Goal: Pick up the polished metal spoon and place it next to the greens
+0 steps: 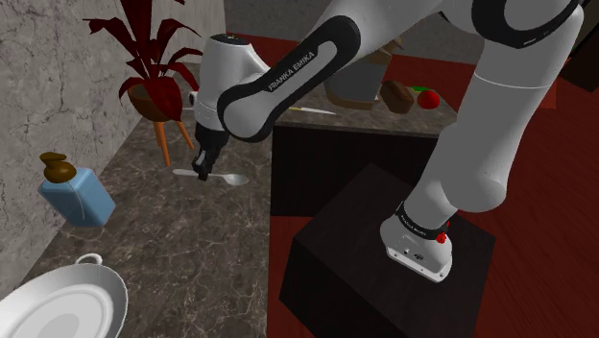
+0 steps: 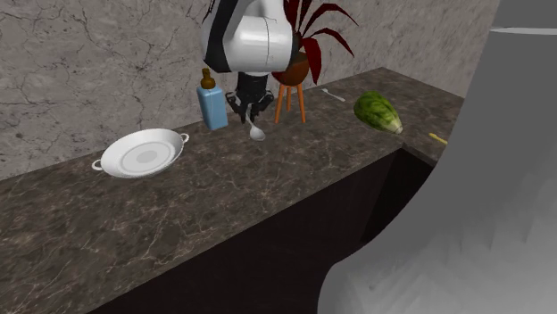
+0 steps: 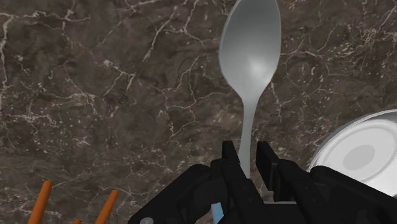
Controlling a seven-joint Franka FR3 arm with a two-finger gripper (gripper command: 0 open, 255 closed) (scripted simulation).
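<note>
The silvery metal spoon (image 3: 249, 54) has its thin handle between my open black fingers (image 3: 230, 159). Its bowl sticks out beyond the fingertips over the dark marbled counter (image 3: 95, 95). In the shoulder view my gripper (image 1: 202, 173) points down at the spoon (image 1: 230, 179), which lies level on the counter. From the second exterior view the spoon's bowl (image 2: 257, 134) shows just under the gripper (image 2: 250, 114). The greens, a leafy green head (image 2: 378, 111), lie well off toward that view's right, near the counter's corner.
A white two-handled plate (image 2: 141, 153) and a blue bottle with a brown stopper (image 2: 212, 103) stand close to the gripper. A red-leaved plant on an orange stool (image 2: 295, 71) is right behind it. A pale utensil (image 2: 333, 93) lies near the greens. The stone wall (image 2: 89, 62) backs the counter.
</note>
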